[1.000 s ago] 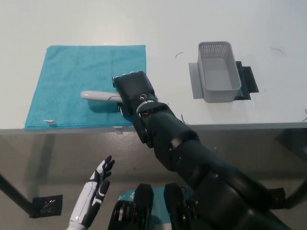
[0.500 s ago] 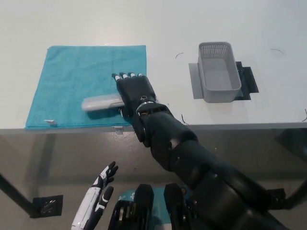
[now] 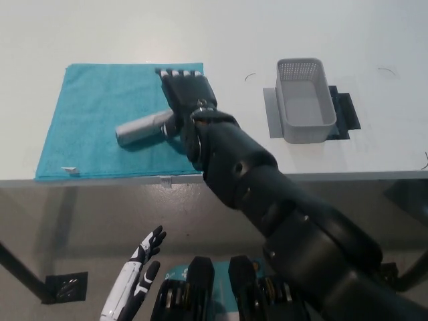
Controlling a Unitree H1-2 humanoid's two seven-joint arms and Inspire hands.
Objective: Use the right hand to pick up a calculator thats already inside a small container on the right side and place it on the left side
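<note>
Lying beside robot hand (image 3: 185, 91): calculator (image 3: 142, 127)

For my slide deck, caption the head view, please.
Open black right hand above the calculator lying on the teal towel.

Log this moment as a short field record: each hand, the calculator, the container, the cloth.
right hand: black right hand open above the teal cloth, fingers spread
calculator: grey calculator lying on the cloth, beside the hand's thumb side; contact unclear
container: grey container empty, at table right
left hand: white left hand resting low, below the table edge, open
</note>
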